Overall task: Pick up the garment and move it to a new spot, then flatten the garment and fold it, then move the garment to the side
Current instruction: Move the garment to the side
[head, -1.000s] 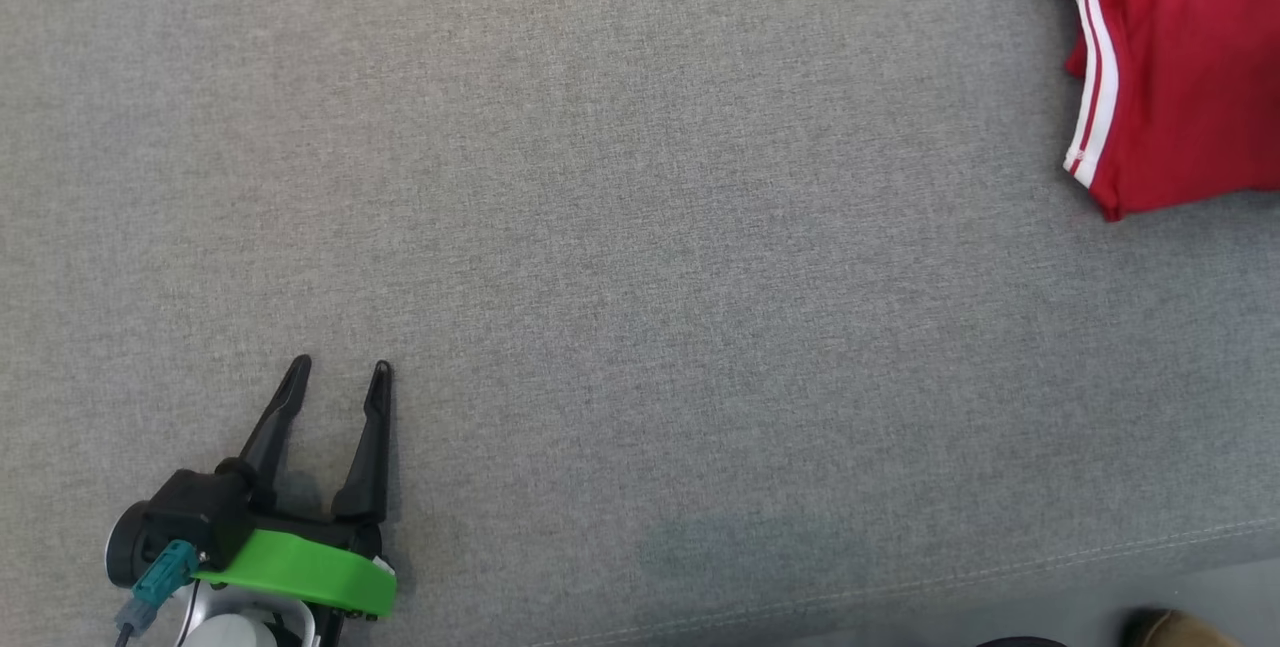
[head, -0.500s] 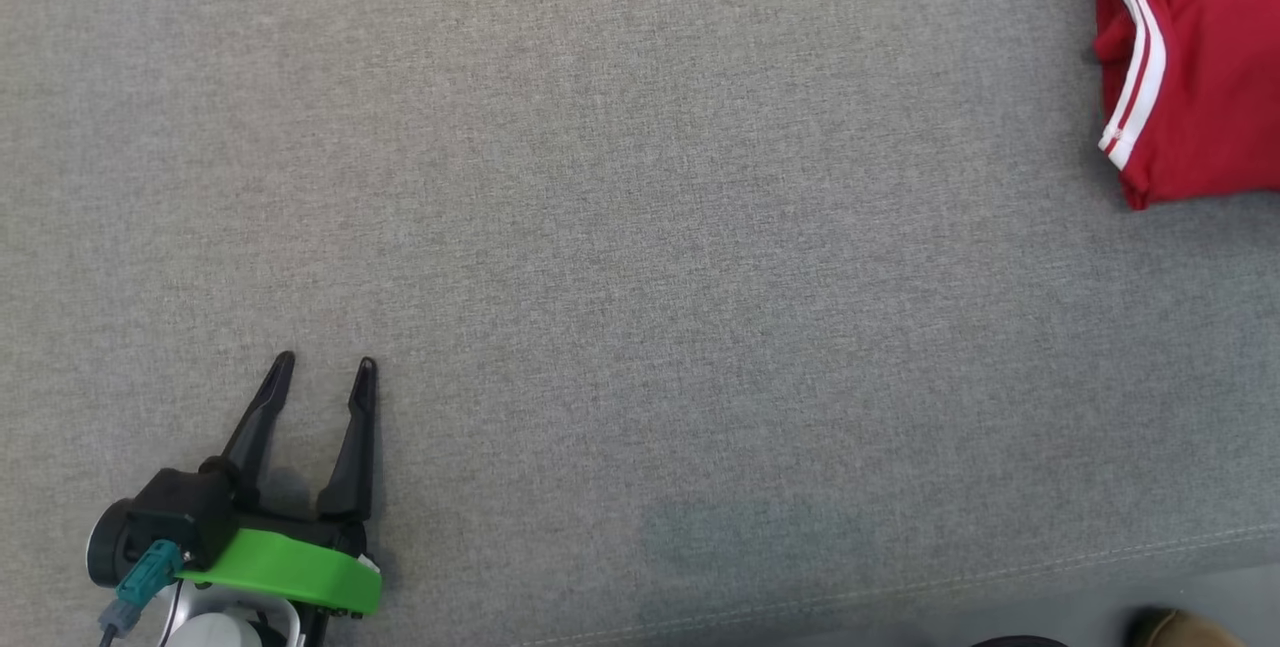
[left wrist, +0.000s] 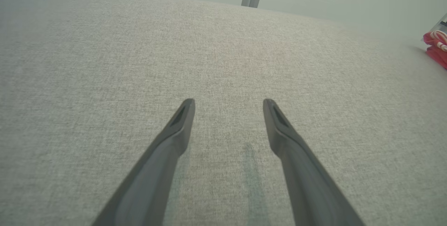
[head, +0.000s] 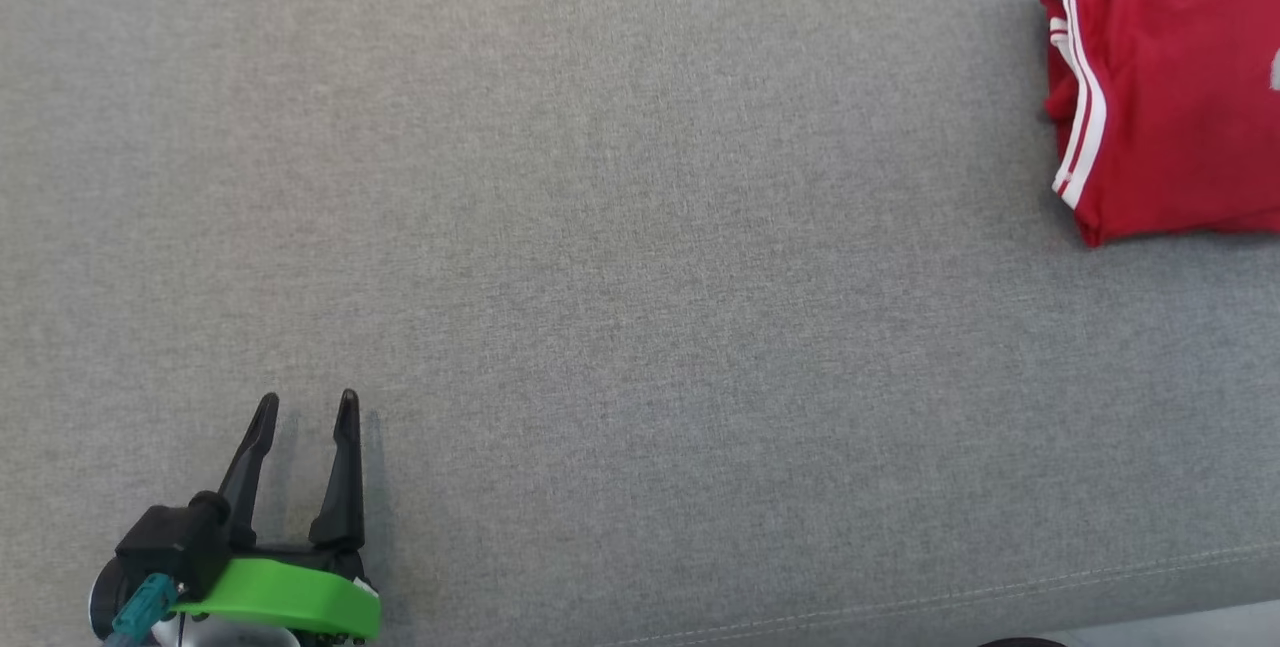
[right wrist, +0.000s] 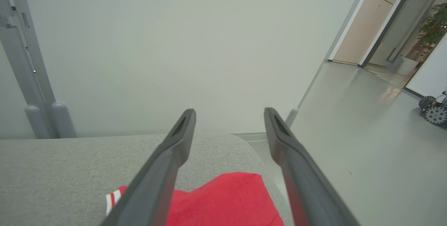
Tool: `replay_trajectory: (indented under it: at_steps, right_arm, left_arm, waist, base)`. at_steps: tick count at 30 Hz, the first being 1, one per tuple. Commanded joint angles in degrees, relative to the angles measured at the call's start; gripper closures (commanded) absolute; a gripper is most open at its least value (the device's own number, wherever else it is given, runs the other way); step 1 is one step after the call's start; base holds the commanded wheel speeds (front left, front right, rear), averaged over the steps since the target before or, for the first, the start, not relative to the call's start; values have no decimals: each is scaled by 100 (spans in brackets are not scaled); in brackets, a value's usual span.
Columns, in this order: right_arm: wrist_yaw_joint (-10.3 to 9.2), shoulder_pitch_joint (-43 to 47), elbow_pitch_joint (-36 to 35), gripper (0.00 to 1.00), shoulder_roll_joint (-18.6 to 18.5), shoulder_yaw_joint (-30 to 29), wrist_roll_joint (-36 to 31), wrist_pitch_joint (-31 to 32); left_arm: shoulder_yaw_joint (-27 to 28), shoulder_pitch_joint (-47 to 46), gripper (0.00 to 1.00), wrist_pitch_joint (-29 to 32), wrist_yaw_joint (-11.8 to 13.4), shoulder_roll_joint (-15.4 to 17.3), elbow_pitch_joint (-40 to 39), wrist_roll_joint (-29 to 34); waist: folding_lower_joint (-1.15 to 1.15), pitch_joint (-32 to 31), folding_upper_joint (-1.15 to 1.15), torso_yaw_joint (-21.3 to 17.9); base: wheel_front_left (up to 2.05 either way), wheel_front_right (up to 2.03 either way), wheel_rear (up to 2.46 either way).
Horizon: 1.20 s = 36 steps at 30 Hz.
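Head: red garment at far right of grey cushion; left gripper spread, empty, well apart from it. Left wrist: jaws wide over bare cushion. Right wrist: right gripper spread above garment, gripping nothing. Soft, light, floppy (probably); worth pinching through all layers at the striped edge.

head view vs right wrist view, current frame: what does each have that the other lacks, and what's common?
Head view adds: the open left gripper on its green plastic mount, at the lower left.
Right wrist view adds: the open right gripper, grey metal posts, a pale wall, a glossy floor and a small wheeled vehicle at the right edge.
Shared: the red garment with white stripes, lying on the grey woven fabric surface.
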Motion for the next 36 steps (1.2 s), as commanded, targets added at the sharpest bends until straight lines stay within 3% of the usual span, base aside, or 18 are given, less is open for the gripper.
replay_trajectory:
  at_steps: [1, 4, 8, 13, 18, 19, 23, 30, 36]
  right_arm:
    - [-7, 314, -221, 0, 30, 381, 458, -179]
    - [-8, 880, -817, 0, -17, 980, 1174, -215]
    - [-8, 1698, -1663, 0, -94, 1317, 1844, -70]
    - [-7, 3330, -3136, 0, 182, 1263, 2358, 182]
    - [-8, 4767, -3932, 0, 783, 1073, 1715, 270]
    - [-8, 5233, -4025, 0, 1088, 1004, 1419, 163]
    - [-8, 5803, -3869, 0, 1456, 953, 1023, -255]
    - [-8, 6048, -3467, 0, 1621, 999, 591, -614]
    - [-8, 6223, -3966, 0, 1630, 1163, 651, -617]
  left_arm:
    - [111, 166, 0, 4, 9, -53, 46, 50]
    - [313, 296, 0, 4, 18, -157, 156, 63]
    - [511, 428, 0, 4, 69, -243, 204, 117]
    - [674, 589, 0, 4, 88, -306, 339, 298]
    - [800, 666, 0, 4, 62, -286, 484, 419]
    - [875, 674, 0, 4, 53, -296, 522, 442]
    - [949, 710, 0, 4, 41, -362, 547, 478]
    - [811, 700, 0, 4, 8, -405, 679, 525]
    - [622, 628, 0, 4, 1, -380, 703, 513]
  waist:
    - [0, -698, 0, 155]
    - [0, -1132, 0, 274]
    - [0, -1492, 0, 363]
    - [0, -1827, 0, 466]
    - [0, -1988, 0, 484]
    - [0, -2035, 0, 488]
    - [0, -2080, 0, 489]
    - [0, -2148, 0, 512]
    - [0, -2167, 0, 582]
  base:
    - [0, 0, 0]
    - [0, 0, 0]
    - [0, 0, 0]
    - [0, 0, 0]
    - [0, 0, 0]
    - [0, 0, 0]
    - [0, 0, 0]
    - [0, 0, 0]
    - [0, 0, 0]
